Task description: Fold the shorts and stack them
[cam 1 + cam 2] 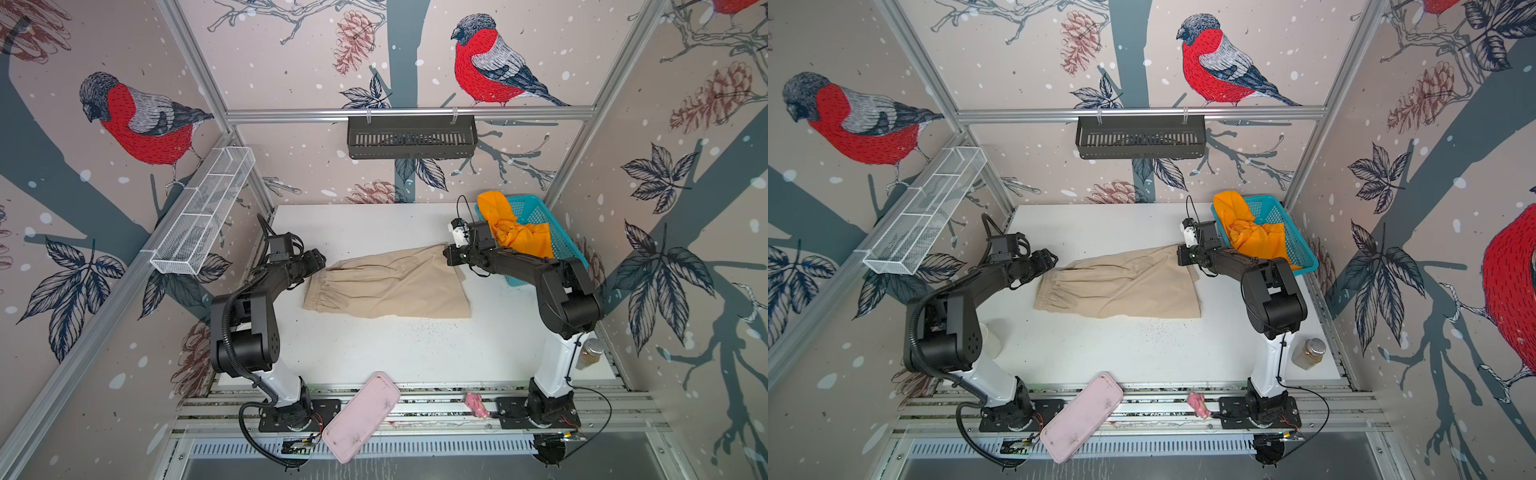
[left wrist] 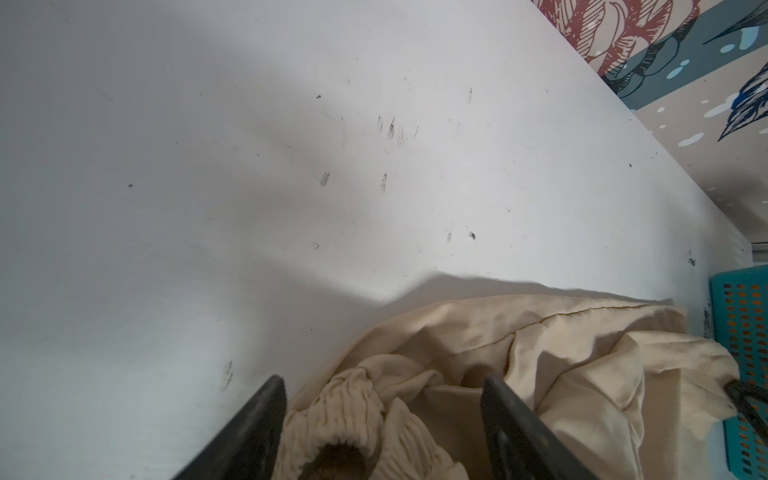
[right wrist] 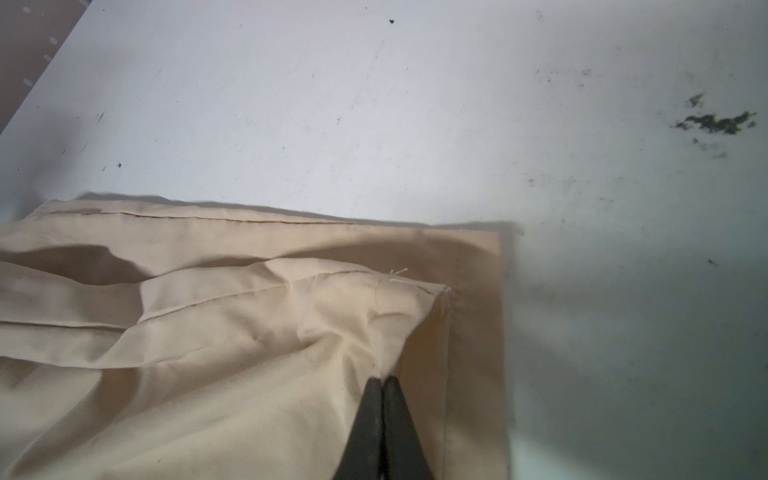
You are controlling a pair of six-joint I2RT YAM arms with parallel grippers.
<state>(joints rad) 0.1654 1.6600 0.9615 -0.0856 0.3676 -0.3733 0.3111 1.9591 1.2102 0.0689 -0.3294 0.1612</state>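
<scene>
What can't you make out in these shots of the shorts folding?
Both top views: the teal basket and right arm hide much of the orange shorts.
Right wrist view: how many layers of the beige shorts the right gripper pinches is hidden between its shut jaws.
Left wrist view: the bottom edge cuts off the waistband inside the open left gripper.
A top view: the contents of the jar are too small to tell.
</scene>
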